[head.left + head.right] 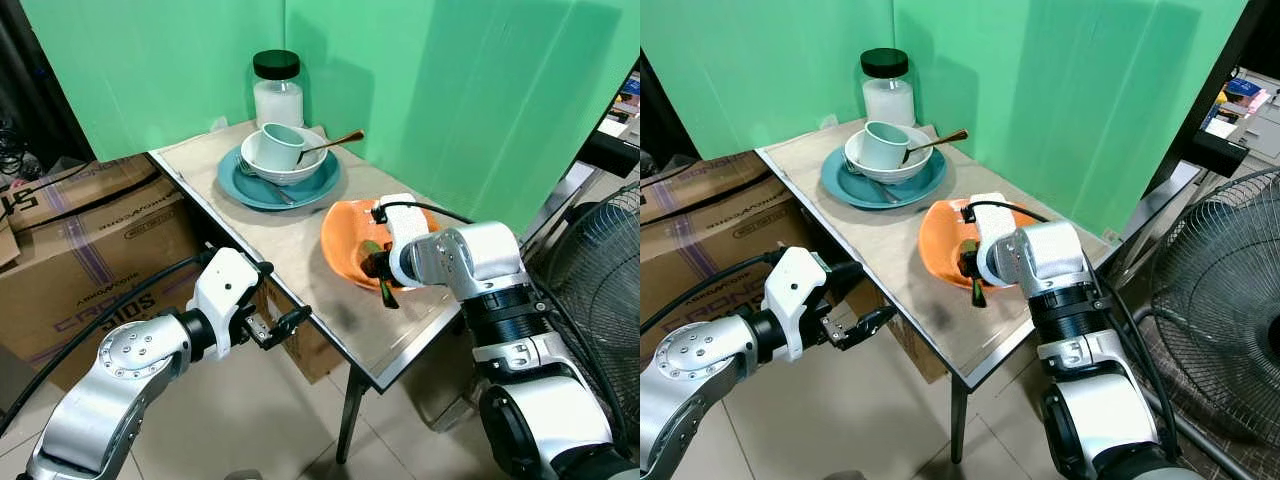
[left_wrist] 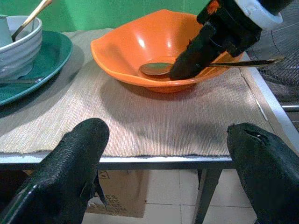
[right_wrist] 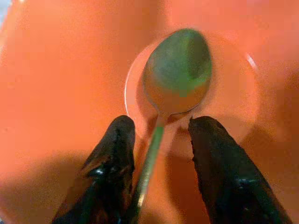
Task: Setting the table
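Spoon [image 2: 159, 68] in orange bowl [image 2: 126, 44]

A green backdrop [image 1: 440, 90] of two panels meeting at a corner stands behind a small metal-framed table [image 1: 400, 345], whose top is covered by a beige woven mat [image 2: 154, 121]. The table stands on thin dark legs over a floor of pale tiles [image 1: 270, 430]. To the robot's left of the table, large brown cardboard boxes [image 1: 90, 240] with printed lettering sit stacked on the floor, partly under the tabletop. On the robot's right, close by the table, stands the wire grille of a floor fan [image 1: 1230, 290]. Distinct shadows fall across the backdrop.
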You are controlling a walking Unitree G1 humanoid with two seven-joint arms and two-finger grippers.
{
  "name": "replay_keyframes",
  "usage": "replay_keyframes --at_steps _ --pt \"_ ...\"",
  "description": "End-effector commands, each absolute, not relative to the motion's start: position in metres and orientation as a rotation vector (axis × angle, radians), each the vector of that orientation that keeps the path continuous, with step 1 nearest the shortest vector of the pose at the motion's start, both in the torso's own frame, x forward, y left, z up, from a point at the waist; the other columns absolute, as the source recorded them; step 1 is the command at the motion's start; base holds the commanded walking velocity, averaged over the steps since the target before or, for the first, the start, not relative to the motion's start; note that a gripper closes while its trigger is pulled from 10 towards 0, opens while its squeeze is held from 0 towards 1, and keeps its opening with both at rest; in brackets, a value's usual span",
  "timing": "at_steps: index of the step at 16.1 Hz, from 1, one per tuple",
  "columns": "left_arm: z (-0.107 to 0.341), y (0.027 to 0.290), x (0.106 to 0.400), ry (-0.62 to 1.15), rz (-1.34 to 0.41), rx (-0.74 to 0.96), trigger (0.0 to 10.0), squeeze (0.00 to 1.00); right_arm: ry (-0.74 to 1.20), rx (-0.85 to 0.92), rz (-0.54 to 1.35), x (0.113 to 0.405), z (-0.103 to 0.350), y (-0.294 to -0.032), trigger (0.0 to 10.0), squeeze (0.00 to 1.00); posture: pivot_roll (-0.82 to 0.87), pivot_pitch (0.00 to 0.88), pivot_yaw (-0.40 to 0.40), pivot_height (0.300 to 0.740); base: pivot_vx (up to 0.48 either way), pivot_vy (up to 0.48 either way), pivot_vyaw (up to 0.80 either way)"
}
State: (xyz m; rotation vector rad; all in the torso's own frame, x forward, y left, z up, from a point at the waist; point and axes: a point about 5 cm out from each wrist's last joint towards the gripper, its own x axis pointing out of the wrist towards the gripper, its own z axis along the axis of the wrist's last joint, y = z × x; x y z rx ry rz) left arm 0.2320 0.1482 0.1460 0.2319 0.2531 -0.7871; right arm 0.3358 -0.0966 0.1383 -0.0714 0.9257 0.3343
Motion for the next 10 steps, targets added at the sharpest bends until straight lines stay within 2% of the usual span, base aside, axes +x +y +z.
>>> replay_keyframes --at_steps 1,10 --pt "0.1487 0.1461 0.2339 0.242 -0.793 0.240 10.0 0.00 0.920 -0.083 0.331 0.3371 0.1405 -0.0983 0.0 0.00 0.09 0.000 -0.031 0.740 0.000 0.000 0.00" --pt "0.1478 0.1463 0.2265 0.320 -0.886 0.188 10.0 0.00 0.929 -0.077 0.346 0.3394 0.1374 -0.0998 0.0 0.00 0.09 0.000 -0.029 0.740 0.000 0.000 0.00"
